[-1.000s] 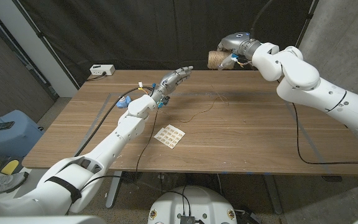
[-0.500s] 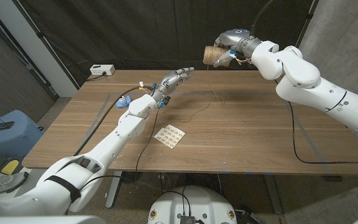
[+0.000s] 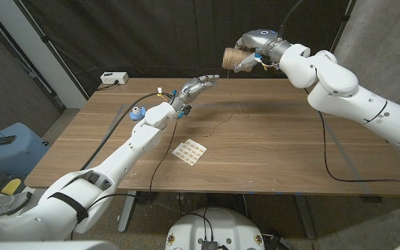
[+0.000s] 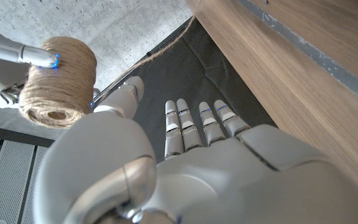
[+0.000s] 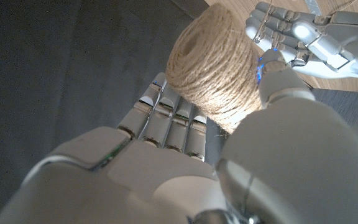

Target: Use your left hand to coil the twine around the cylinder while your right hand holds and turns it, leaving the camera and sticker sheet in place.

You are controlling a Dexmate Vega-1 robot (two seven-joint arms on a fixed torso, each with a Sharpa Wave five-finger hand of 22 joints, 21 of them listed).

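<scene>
- The right hand grips the twine-wrapped cylinder up in the air, beyond the far edge of the counter; the spool already carries a thick winding.
- A loose tail of twine lies on the counter and, as far as I can tell, runs up toward the spool, so some coiling looks left to do.
- The left hand reaches toward the spool with fingers straight and apart, holding nothing I can see; it is near the cylinder but not touching it.
- Next, I judge, it must take up the strand.
- The sticker sheet lies on the counter, well apart from both hands.
</scene>
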